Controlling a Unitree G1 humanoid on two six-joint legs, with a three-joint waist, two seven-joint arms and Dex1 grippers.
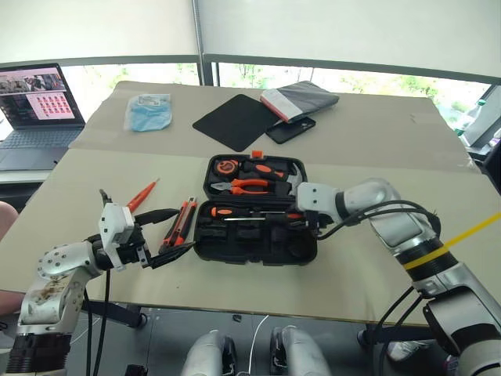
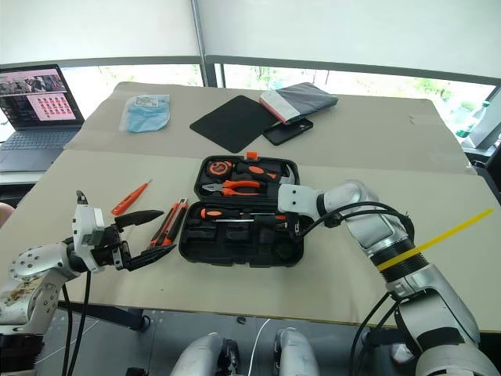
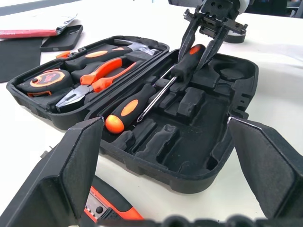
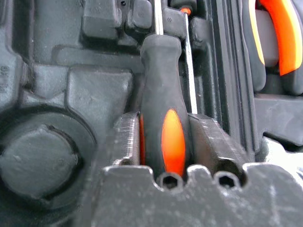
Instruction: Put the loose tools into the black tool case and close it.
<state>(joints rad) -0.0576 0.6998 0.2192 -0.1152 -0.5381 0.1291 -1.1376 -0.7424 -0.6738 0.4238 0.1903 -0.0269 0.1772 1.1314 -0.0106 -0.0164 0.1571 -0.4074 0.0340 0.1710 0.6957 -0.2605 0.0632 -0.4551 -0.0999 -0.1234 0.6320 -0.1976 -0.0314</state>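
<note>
Now screwdriver (image 4: 163, 127) lies lengthwise in case (image 3: 189, 156).

Two black-and-orange screwdrivers (image 3: 137, 101) in one open tool case (image 1: 254, 249); one orange tester screwdriver (image 1: 142, 195), one utility knife (image 1: 179, 224) outside.

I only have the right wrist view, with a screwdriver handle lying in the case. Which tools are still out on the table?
Observer: Two, the orange tester screwdriver and the utility knife, both on the robot's left of the tool case.
Operator: Where is the left gripper?
Observer: The left gripper hangs open and empty near the utility knife.
Operator: Is the other screwdriver packed?
Observer: Yes, a second black-and-orange screwdriver lies in the case beside the screwdriver in your view.
</note>
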